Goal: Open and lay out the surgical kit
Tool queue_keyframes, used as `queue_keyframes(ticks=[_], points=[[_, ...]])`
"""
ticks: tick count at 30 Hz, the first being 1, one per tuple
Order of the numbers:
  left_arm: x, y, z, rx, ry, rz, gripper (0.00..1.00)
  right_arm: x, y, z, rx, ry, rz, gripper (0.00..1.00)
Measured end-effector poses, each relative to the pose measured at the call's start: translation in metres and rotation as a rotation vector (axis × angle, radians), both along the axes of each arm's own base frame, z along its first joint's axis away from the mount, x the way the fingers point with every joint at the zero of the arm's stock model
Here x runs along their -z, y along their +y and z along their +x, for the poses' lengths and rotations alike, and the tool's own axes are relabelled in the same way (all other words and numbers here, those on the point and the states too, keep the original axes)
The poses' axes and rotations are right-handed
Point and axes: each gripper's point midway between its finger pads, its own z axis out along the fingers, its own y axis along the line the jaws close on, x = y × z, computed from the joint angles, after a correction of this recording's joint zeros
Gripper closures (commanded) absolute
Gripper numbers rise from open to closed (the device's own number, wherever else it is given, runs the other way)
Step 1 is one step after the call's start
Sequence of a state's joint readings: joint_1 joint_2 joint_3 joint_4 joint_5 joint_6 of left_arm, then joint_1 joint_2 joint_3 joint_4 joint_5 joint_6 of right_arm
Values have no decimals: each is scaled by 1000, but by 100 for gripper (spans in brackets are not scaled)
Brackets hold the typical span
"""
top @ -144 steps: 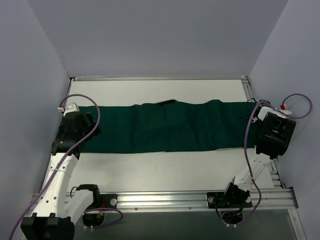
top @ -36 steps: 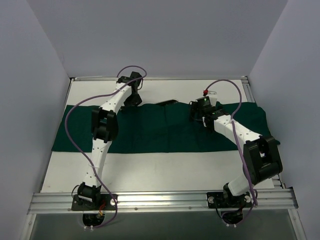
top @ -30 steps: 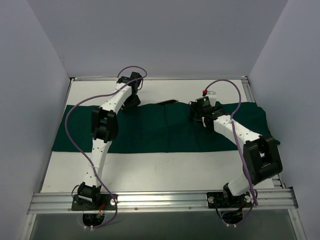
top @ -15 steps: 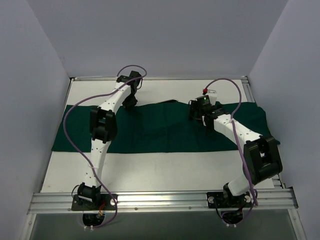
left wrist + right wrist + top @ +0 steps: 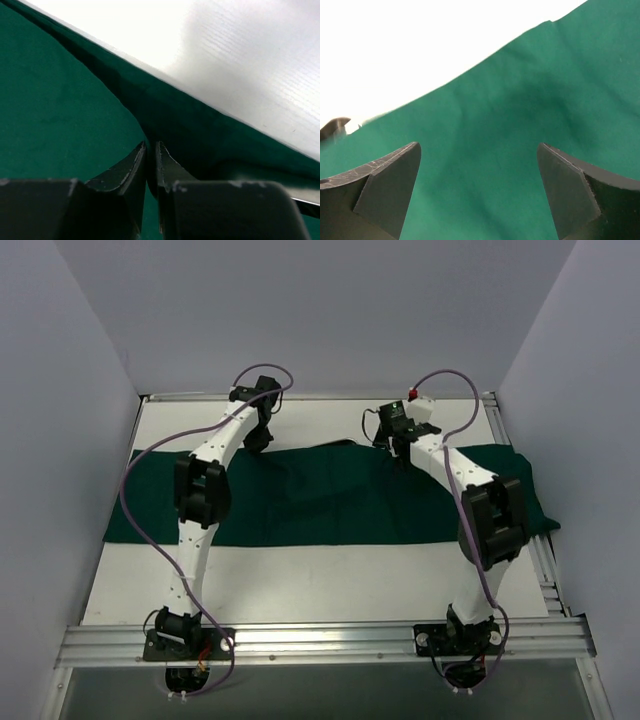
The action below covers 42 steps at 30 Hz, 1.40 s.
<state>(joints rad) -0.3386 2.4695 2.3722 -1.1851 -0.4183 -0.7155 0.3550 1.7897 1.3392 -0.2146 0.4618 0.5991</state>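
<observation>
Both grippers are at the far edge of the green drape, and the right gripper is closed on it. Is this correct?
No. The right gripper is open, its jaws wide apart over the green drape; the right wrist view shows it. The rest holds.

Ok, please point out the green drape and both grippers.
green drape [image 5: 330,510]: top view, middle of the cloth.
left gripper [image 5: 151,149]: left wrist view, between its fingertips.
right gripper [image 5: 478,146]: right wrist view, between its fingertips.

Gap between left arm [image 5: 222,437] and right arm [image 5: 448,464] over the drape [image 5: 330,502]; bare table [image 5: 330,578] strip nearer.
</observation>
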Motion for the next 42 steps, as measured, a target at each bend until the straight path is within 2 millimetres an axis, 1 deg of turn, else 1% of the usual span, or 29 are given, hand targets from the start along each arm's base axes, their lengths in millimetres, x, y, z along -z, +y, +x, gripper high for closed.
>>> queue_keyframes(ticks=[4,8,13,16,22,26,29,30,40,42], points=[[2,2,-4,17,18,10,80,9,-1,32,93,13,0,5],[1,3,-7,28,24,15,80,31,2,51,146,47,8,3],[-7,5,-10,42,18,19,80,61,7,63,177,98,20,0],[-12,5,-9,45,7,17,80,72,11,69,182,116,30,0],[-12,5,-10,50,8,20,80,78,18,80,182,122,49,0],[-10,6,-11,55,14,25,80,84,19,78,177,146,50,2],[-10,7,-10,56,13,33,80,90,20,74,171,173,47,6],[-10,8,-10,55,11,35,80,91,20,73,168,179,47,9],[-10,10,-10,54,9,47,80,93,22,70,143,198,44,30],[-10,10,-10,54,9,47,80,94,22,70,138,201,43,36]])
